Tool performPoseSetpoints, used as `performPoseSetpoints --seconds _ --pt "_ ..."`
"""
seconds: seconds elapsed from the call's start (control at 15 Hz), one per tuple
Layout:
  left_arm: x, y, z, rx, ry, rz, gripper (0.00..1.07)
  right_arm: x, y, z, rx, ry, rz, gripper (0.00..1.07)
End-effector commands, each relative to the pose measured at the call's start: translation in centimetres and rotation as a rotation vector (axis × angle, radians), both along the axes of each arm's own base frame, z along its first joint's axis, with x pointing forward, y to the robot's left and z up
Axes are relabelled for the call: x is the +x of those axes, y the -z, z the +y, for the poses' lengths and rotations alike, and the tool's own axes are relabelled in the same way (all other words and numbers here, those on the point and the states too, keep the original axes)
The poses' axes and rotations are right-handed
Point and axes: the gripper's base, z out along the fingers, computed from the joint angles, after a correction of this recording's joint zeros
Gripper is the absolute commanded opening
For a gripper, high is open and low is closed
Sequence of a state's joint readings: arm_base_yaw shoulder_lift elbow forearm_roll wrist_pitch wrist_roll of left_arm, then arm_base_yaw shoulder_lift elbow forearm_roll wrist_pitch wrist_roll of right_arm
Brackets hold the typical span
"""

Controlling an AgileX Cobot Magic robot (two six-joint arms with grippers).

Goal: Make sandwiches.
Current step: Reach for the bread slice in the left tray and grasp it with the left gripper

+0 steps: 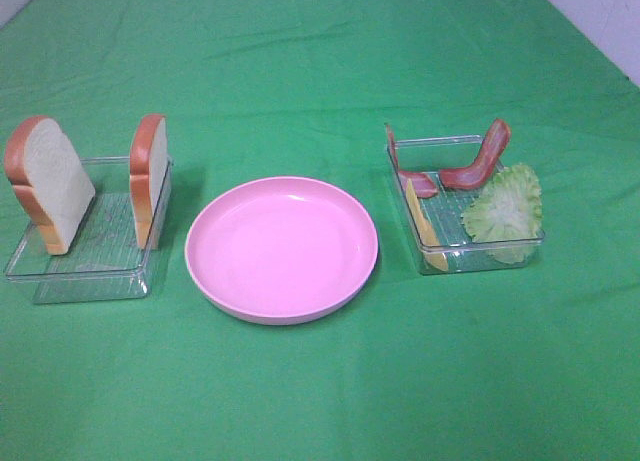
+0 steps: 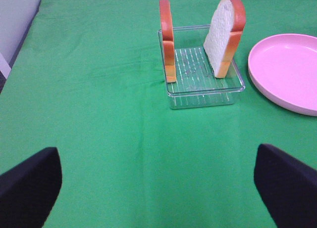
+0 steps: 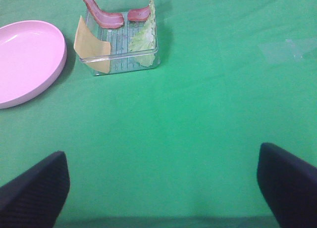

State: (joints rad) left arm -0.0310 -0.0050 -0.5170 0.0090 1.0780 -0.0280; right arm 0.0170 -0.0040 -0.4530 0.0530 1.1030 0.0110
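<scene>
Sandwiches were not yet begun, and every part lay unassembled. The left gripper (image 2: 158, 188) hung over the green cloth (image 2: 99, 114) with its jaws wide apart and empty, well short of the pink plate (image 1: 280, 249). The right gripper (image 3: 163, 188) hung likewise, spread and holding nothing.

Left of the plate stood a clear tray (image 1: 85, 279) with two bread slices (image 1: 50, 181) upright on edge, one at each side and apart from one another. Right of the plate, a second clear tray (image 1: 490, 263) held three things:
- the bacon strips (image 1: 480, 161), leaning up against its walls
- the cheese square (image 1: 422, 223), propped on the side nearest the plate
- the lettuce leaf (image 1: 505, 209), on the side away from the plate

The plate itself was bare. The step in hand appeared to be the first pick — likely a bread slice for the base. That would call for the left arm to reach its tray, close across the slice's flat faces, lift it out and lay it flat on the plate.
</scene>
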Motion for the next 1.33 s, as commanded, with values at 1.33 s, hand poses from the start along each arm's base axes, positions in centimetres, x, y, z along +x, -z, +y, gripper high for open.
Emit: performPoseSetpoints --seconds 1.33 --pt "15.8 -8.2 -0.4 0.038 0.011 0.583 1.01 -0.4 0.1 0.0 -0.007 -0.004 -0.033 0.99"
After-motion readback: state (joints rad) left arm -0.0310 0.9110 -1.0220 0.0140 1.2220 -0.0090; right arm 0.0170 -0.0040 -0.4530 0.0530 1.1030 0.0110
